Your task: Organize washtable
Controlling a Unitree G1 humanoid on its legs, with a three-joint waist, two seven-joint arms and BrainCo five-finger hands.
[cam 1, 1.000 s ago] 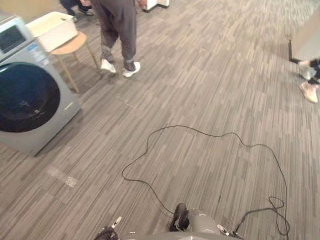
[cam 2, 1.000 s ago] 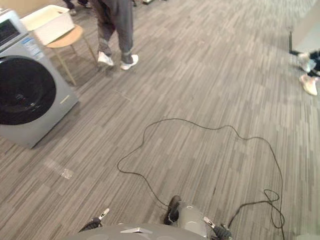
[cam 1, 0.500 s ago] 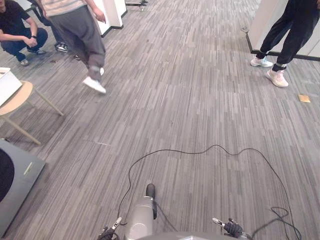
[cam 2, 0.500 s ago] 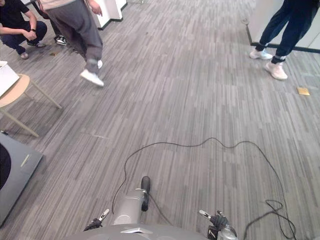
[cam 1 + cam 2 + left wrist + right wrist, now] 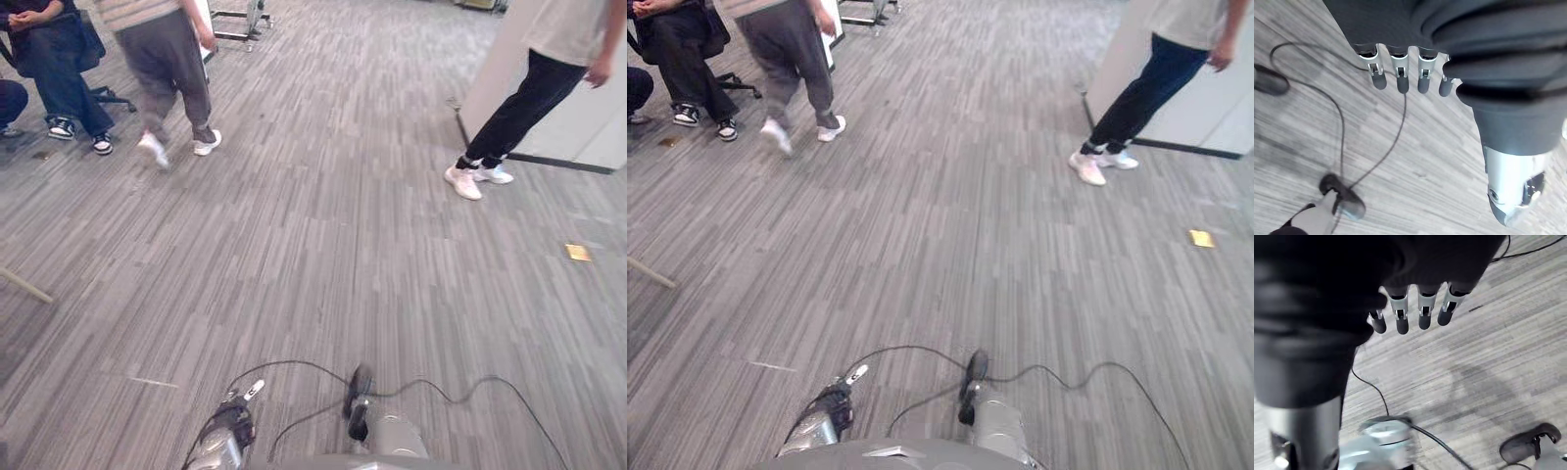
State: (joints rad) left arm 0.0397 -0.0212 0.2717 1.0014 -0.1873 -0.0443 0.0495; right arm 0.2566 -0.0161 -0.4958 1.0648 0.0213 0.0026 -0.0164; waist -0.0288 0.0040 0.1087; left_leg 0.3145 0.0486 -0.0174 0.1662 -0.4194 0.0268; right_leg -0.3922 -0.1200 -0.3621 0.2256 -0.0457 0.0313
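Note:
My left hand [image 5: 1400,73] hangs over the grey striped carpet [image 5: 323,245], its fingers straight and holding nothing. My right hand [image 5: 1422,308] hangs the same way over the carpet, fingers straight and empty. Ahead of me in the eye views lies open carpet with people at its far side.
A person in grey trousers [image 5: 171,59] walks at the far left beside a seated person [image 5: 54,59]. Another person in dark trousers [image 5: 519,98] stands at the far right by a white panel [image 5: 588,108]. A wooden stool leg [image 5: 20,286] pokes in at the left edge. A small yellow scrap [image 5: 578,253] lies on the floor.
The camera has swung to the right: the washing machine, most of the stool and the white bin have left the picture. The person in grey trousers has walked farther off.

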